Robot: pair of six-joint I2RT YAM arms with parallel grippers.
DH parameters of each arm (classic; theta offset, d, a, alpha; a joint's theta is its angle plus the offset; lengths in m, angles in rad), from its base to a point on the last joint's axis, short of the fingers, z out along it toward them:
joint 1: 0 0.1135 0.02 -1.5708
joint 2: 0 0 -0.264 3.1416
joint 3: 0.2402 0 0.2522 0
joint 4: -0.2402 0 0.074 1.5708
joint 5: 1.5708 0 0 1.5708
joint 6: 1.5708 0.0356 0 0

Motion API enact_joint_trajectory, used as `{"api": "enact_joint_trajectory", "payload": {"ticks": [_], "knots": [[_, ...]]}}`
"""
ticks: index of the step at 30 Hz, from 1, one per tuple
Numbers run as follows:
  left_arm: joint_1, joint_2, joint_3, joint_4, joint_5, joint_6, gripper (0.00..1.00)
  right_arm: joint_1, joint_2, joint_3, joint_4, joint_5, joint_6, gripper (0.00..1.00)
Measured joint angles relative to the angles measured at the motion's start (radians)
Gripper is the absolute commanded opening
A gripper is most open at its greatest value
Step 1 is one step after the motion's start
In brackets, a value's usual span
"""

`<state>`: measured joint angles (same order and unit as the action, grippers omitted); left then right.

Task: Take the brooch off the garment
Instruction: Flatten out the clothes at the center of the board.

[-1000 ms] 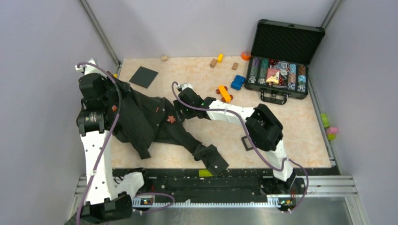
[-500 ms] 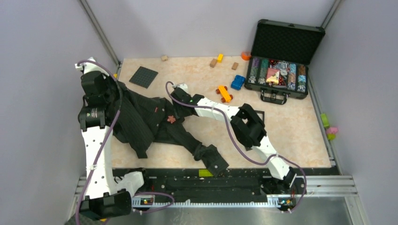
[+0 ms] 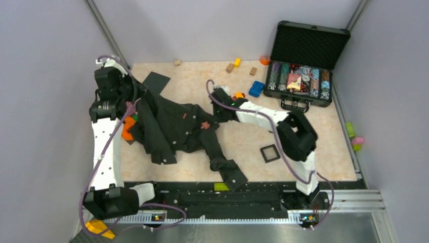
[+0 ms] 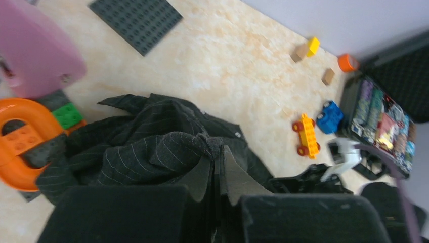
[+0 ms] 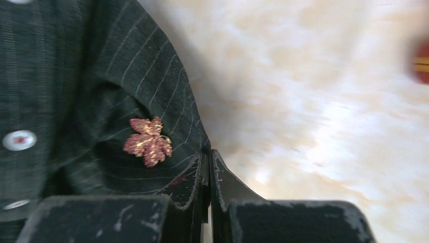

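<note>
A dark charcoal pinstriped shirt (image 3: 172, 126) is spread over the left half of a marbled beige tabletop (image 3: 334, 136), one sleeve trailing toward the near edge. A small maple-leaf-shaped brooch of glittering reddish gold (image 5: 148, 142) is seen pinned to the right part of the shirt front, close to the cloth's right edge. The right gripper (image 5: 210, 157) is set at that edge with its fingers pressed fully together. A thin margin of the fabric appears to be nipped between them, while the brooch itself is left outside the grip. In the right wrist view the brooch is found just left of the fingertips and slightly beyond them, near but not touching. From above it is placed just to the near-left of that claw. A small white button (image 5: 18, 140) is visible further left on the cloth. At the far left of the table, the left gripper (image 4: 215, 152) is closed on a gathered bunch of the shirt, well apart from the brooch. A flat grey studded baseplate (image 4: 136, 20) is seen beyond the shirt on the far side. A yellow-and-orange toy car (image 4: 306, 134) is seen to its right.
</note>
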<state>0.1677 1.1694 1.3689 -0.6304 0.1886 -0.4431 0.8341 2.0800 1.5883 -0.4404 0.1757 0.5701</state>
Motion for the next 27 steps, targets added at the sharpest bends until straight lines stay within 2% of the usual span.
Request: {"api": "enact_joint_trajectory", "payload": {"ticks": [5,9,16,22,27], "knots": [[-0.042,0.038,0.0,0.003,0.059,-0.013,0.0,-0.07,-0.31,-0.237,0.031,0.066,0.0,0.0],[-0.061,0.05,0.064,-0.026,0.065,-0.021,0.0,-0.062,-0.568,-0.378,0.029,0.107,-0.003,0.0],[-0.06,0.216,0.578,-0.104,0.07,-0.026,0.0,-0.058,-0.745,-0.321,-0.014,0.183,-0.089,0.0],[-0.06,0.107,0.659,-0.182,0.037,0.001,0.0,-0.036,-0.933,-0.279,0.008,0.076,-0.17,0.0],[-0.059,-0.018,0.651,-0.253,-0.026,0.05,0.0,0.084,-1.001,-0.315,0.026,-0.008,-0.208,0.0]]}}
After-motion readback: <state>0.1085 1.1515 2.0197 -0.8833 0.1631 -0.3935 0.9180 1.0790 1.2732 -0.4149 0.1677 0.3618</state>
